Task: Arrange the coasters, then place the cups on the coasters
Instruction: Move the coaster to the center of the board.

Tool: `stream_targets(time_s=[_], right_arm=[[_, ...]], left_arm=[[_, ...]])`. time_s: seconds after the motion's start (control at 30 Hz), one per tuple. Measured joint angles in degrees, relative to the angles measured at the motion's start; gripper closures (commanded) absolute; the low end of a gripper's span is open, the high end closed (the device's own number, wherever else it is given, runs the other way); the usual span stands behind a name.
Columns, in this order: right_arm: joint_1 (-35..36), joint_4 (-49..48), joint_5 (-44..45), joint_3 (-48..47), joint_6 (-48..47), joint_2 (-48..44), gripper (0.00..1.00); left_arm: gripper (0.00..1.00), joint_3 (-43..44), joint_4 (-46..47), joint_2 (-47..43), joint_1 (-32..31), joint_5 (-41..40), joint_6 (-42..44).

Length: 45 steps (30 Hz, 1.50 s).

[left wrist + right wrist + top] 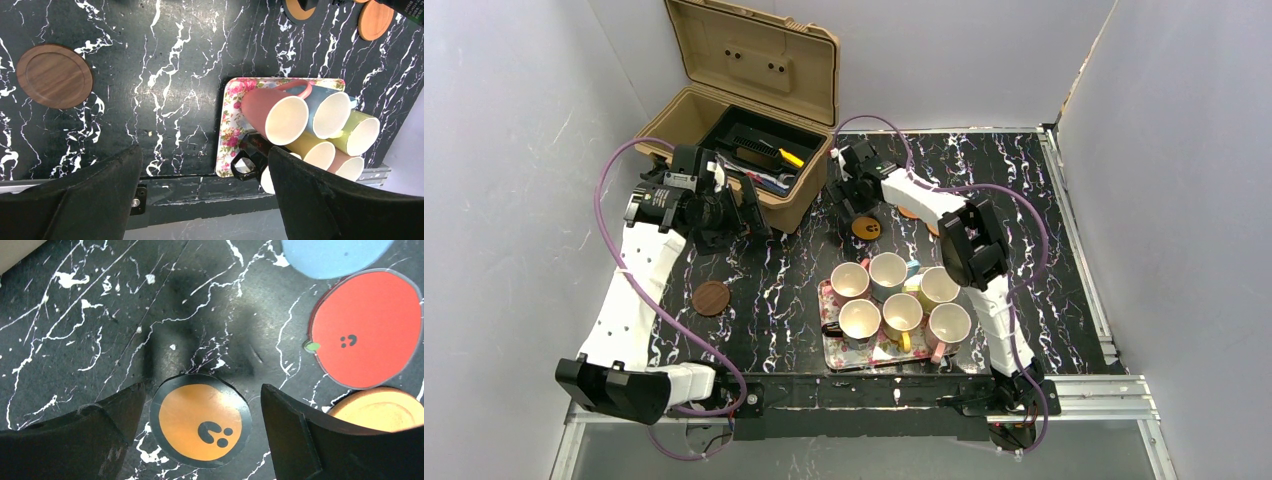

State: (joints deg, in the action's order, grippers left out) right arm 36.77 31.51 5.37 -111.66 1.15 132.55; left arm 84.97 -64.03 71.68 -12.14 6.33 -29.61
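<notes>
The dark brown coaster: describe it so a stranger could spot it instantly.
On the black marbled table, look left of the floral tray of mugs. The dark brown coaster lies flat and alone there. It is plain wood grain, while the other coasters are brightly coloured and clustered farther back.

Bright, even light on all three feeds.
From overhead I see only soft, short shadows under the arms on the table (754, 270). On my right wrist feed a blurred shadow smudges the table just beyond the orange coaster (200, 426). The fingers (65, 440) sit dark and soft-edged along the bottom. On the left wrist feed, the cups (286, 120) lean from wide-angle stretch.
</notes>
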Motion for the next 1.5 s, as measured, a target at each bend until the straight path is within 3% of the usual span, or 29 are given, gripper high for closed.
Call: stream_targets(time_s=[0.63, 1.5], right_arm=[[2.1, -0.9, -1.7, 1.1, -3.1, 1.5, 0.09], [2.1, -1.7, 0.7, 16.4, -4.2, -8.4, 0.14]], left_arm=[[0.04, 0.0, -0.9, -0.9, 0.7, -0.1, 1.1], [0.04, -0.2, -0.9, -2.8, 0.9, -0.1, 0.6]])
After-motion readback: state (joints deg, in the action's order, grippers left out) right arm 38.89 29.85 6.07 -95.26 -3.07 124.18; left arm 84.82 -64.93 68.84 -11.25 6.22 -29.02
